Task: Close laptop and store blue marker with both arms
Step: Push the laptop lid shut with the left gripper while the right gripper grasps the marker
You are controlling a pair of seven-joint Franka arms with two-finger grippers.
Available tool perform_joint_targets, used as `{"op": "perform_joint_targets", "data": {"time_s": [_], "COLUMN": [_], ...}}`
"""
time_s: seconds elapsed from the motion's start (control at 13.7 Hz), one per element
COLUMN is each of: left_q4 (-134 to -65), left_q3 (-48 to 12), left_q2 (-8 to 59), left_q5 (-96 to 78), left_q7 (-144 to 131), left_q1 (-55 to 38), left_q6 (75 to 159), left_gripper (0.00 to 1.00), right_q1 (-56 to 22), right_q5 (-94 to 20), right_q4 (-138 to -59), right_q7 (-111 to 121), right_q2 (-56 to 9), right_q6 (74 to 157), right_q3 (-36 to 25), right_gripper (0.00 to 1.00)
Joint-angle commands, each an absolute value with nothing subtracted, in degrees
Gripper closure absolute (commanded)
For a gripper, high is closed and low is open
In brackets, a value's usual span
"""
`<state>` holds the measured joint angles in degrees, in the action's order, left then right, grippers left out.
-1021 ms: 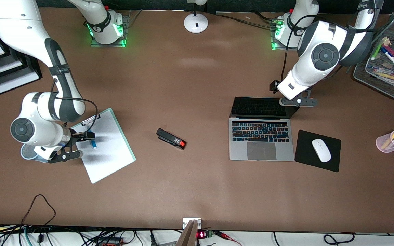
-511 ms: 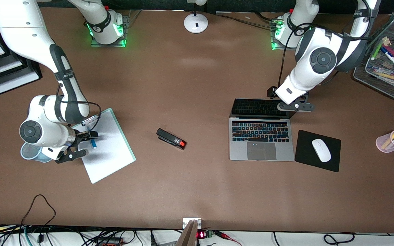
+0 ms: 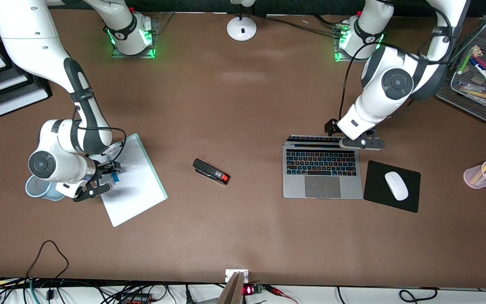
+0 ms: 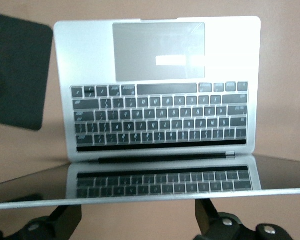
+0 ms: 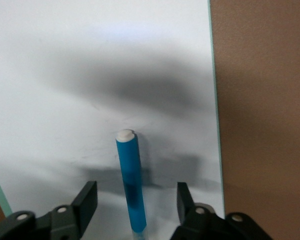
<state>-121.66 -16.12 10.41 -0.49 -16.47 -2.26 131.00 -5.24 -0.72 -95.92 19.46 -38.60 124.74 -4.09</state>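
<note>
Between the spread right jaws [image 5: 135,202] lies the blue marker [image 5: 129,180], not yet pinched. Against the spread left jaws [image 4: 140,220], laptop [image 3: 322,171] lid now tipped up to about upright, still well open.

No text, label, brand or number can be read on anything here.

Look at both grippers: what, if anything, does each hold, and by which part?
Nothing is held. The right gripper is open astride the blue marker on the clipboard. The left gripper is open at the laptop lid's top edge.
</note>
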Motion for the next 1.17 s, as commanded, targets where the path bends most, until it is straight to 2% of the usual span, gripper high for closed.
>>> {"op": "perform_joint_targets", "data": {"time_s": [0.0,0.29,0.66,1.09], "left_q4": [-118.22,-114.79,-113.65,-111.45], "left_q3": [-16.08,-15.82,-15.47,-14.33], "left_q2": [16.68,23.10,30.48,33.92], "left_q5": [-0.79,-0.79,-0.79,-0.79], "left_q7": [-16.00,-15.91,-15.91,-16.00], "left_q1": [-1.93,-1.93,-1.85,-2.37], "left_q6": [136.56,141.40,151.42,153.19], "left_gripper": [0.00,0.00,0.00,0.00], "right_q1": [-5.10,-5.27,-5.27,-5.27], "right_q5": [-1.58,-1.58,-1.76,-1.76], "right_q4": [-95.36,-93.52,-91.94,-90.35], "right_q7": [20.92,20.92,21.71,21.71], "right_q2": [-39.20,-40.78,-42.10,-42.54], "right_q6": [125.24,125.24,125.24,125.16], "right_q3": [-4.04,-4.04,-4.04,-2.81], "right_gripper": [0.38,0.43,0.47,0.56]}}
